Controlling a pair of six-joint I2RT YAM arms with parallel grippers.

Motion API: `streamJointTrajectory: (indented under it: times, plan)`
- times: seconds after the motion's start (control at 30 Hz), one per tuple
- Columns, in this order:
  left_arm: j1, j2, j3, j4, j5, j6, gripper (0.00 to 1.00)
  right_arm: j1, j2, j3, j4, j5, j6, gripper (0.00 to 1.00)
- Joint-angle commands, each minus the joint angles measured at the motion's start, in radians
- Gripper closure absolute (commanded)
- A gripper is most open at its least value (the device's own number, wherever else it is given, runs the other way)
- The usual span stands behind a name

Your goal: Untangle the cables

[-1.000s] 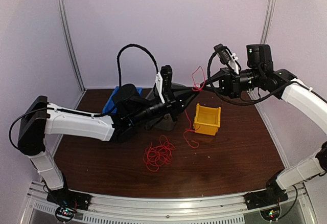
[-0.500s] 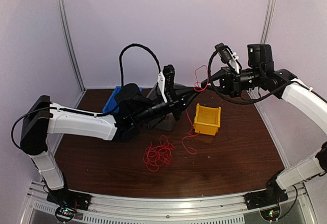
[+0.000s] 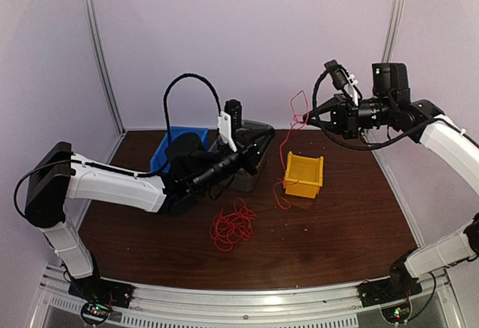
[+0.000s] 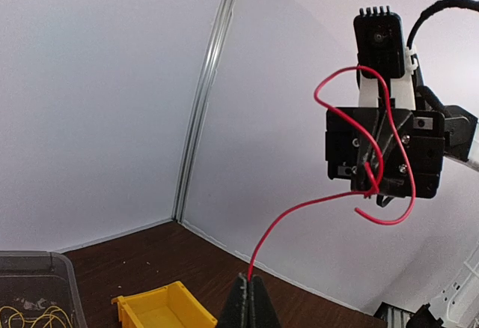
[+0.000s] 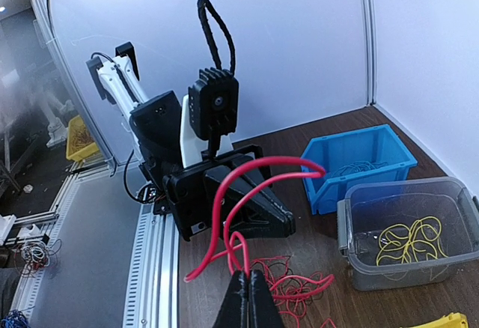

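A red cable [image 3: 285, 150] hangs from my right gripper, and its lower end trails to the table beside the yellow bin [image 3: 303, 175]. My left gripper [image 3: 263, 147] is shut on nothing; in the left wrist view the cable passes behind the jaws [image 4: 251, 281] and rises to the right gripper [image 4: 372, 187]. My right gripper [image 3: 309, 117] is shut on loops of the same red cable [image 5: 224, 193] at its tips [image 5: 249, 275], held high above the table. A loose tangle of red cables [image 3: 232, 225] lies on the table in front of the left arm.
A blue bin [image 3: 177, 141] stands at the back left. Beside it is a clear lidless container [image 5: 408, 231] with yellow cables [image 5: 408, 240] inside. The left arm's thick black cable loops above. Walls close in on both sides and the back.
My left gripper has drawn back to the left and lower. My right gripper has moved right and slightly up. The red cable now hangs from the right gripper only.
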Motion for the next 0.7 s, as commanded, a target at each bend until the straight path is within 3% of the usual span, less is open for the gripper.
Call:
streamJointTrajectory:
  times: [0.0, 0.07, 0.17, 0.27, 0.5, 0.67]
  plan:
    - [0.003, -0.007, 0.018, 0.031, 0.014, -0.052, 1.0, -0.002, -0.014, -0.025, 0.068, -0.019, 0.053, 1.0]
    - [0.002, 0.012, 0.047, 0.023, 0.029, -0.045, 0.99, -0.002, -0.011, -0.03, 0.086, -0.037, 0.072, 1.0]
    - [0.003, 0.041, 0.096, 0.015, 0.012, 0.004, 0.89, -0.001, -0.007, -0.042, 0.119, -0.069, 0.105, 1.0]
    - [0.009, 0.048, 0.118, 0.044, 0.011, 0.05, 0.89, -0.001, -0.009, -0.051, 0.126, -0.059, 0.112, 1.0]
    - [0.017, 0.077, 0.193, 0.008, 0.307, 0.097, 0.87, 0.0, -0.013, -0.077, 0.138, -0.063, 0.113, 1.0]
    - [0.015, 0.104, 0.21, 0.003, 0.375, 0.055, 0.87, -0.001, -0.007, -0.07, 0.145, -0.073, 0.116, 1.0]
